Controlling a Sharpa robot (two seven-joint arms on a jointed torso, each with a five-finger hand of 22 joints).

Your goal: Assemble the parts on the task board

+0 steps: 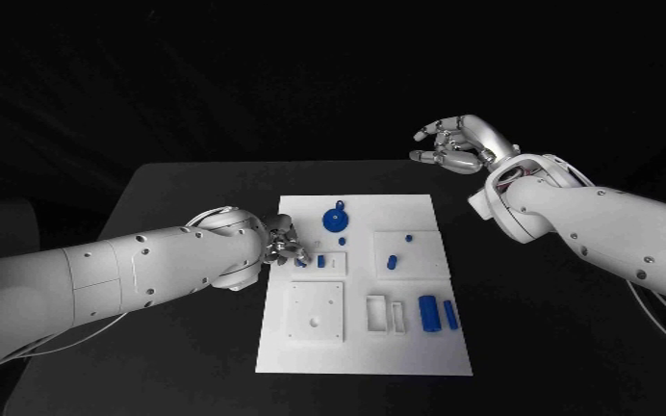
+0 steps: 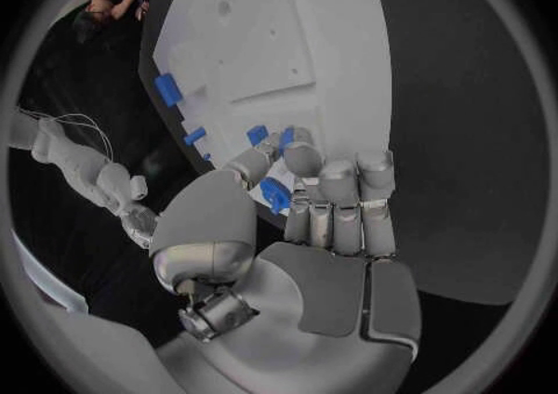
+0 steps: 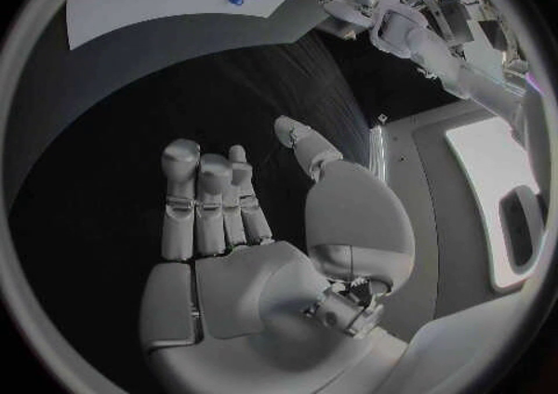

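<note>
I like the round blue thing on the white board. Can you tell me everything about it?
The round blue part is a flat disc that looks like plastic, with a raised hub in its middle and a small tab sticking out at its far edge. It lies on the far half of the white board, near the middle. Neither hand touches it; the left hand works just nearer, by a smaller blue piece.

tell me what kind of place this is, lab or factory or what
Most likely a robotics lab or test bench, not a factory line. A white task board with small blue parts lies on a black table against a dark backdrop, and the left robot hand works at the board while the right robot hand hangs free.
</note>
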